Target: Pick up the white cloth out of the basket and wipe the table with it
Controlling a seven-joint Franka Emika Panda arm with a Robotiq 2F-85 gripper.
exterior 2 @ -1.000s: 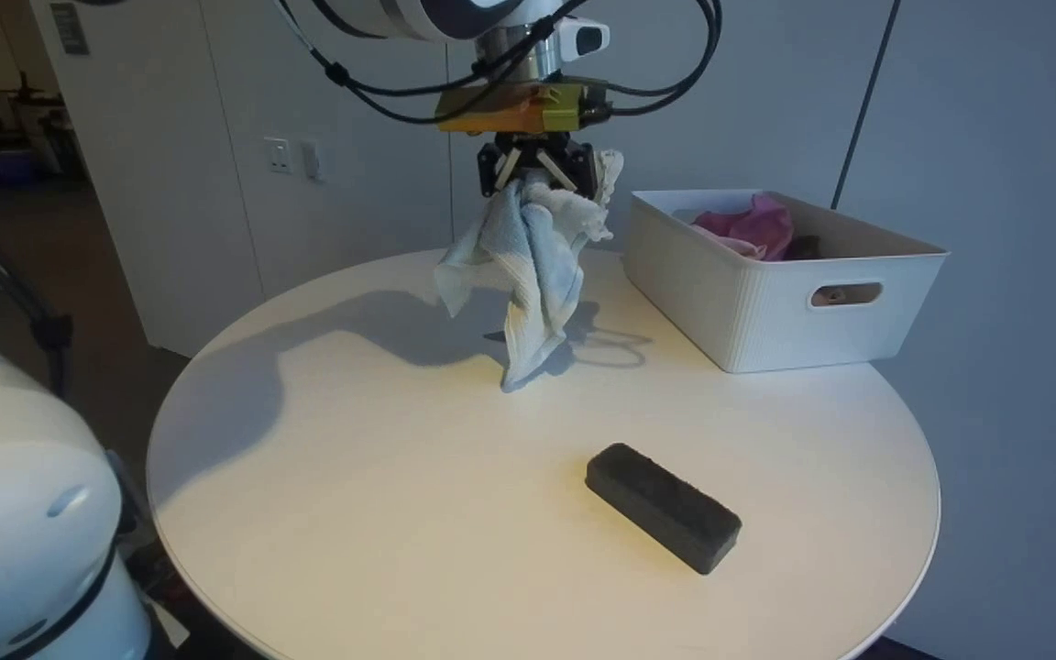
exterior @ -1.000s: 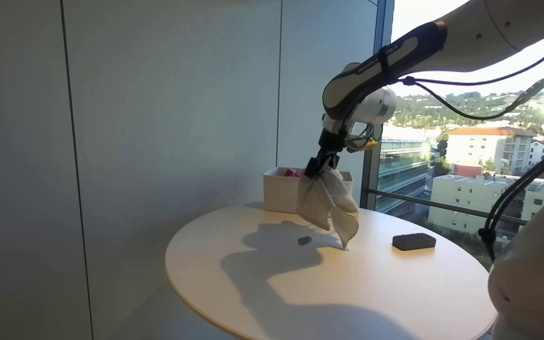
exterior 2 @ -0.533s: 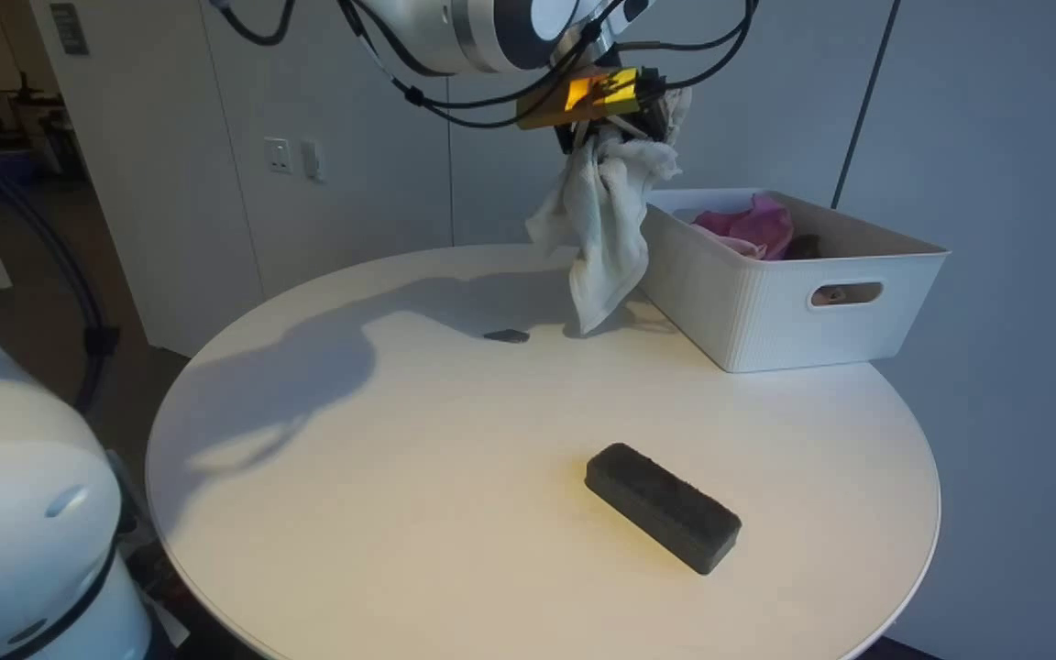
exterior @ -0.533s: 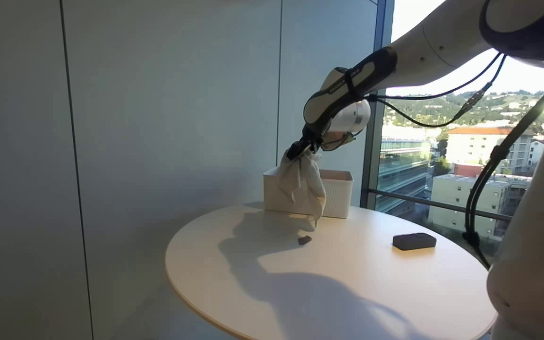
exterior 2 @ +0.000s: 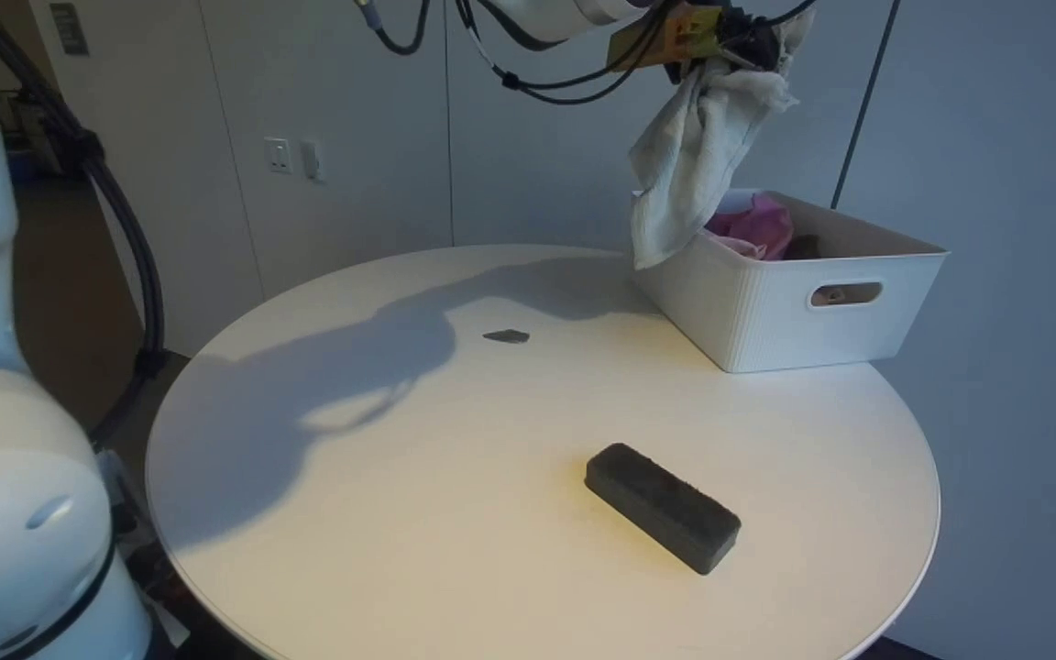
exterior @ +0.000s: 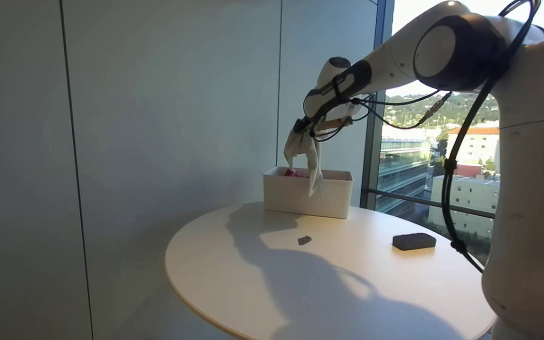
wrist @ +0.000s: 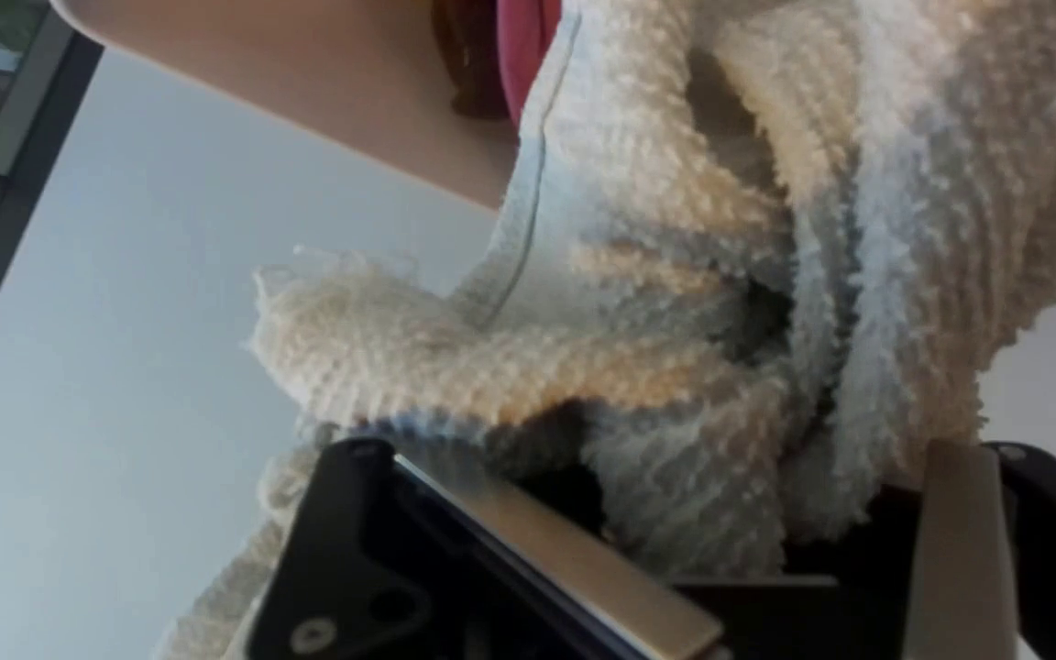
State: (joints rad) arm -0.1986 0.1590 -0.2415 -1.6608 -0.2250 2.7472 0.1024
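The white cloth (exterior: 303, 144) hangs from my gripper (exterior: 302, 127), which is shut on it. In an exterior view the cloth (exterior 2: 695, 151) hangs in loose folds from the gripper (exterior 2: 737, 53), overlapping the left end of the white basket (exterior 2: 803, 335). Its lower corner is well above the round table (exterior 2: 436, 513). The basket also shows in an exterior view (exterior: 333, 196), behind the cloth. In the wrist view the cloth (wrist: 528, 367) bunches between the fingers of the gripper (wrist: 688, 449) and covers the fingertips. Part of the basket (wrist: 335, 82) shows above.
A pink cloth (exterior 2: 762, 229) and a dark item (exterior 2: 803, 247) lie in the basket. A dark block (exterior 2: 664, 507) lies on the table, also seen in an exterior view (exterior: 413, 242). A small dark flat piece (exterior 2: 506, 336) lies nearer the middle. A wall stands behind the table.
My gripper has risen and moved toward the basket with the cloth. The cloth's lower corner has gone from close to the tabletop to basket-rim height. The basket and block have not moved.
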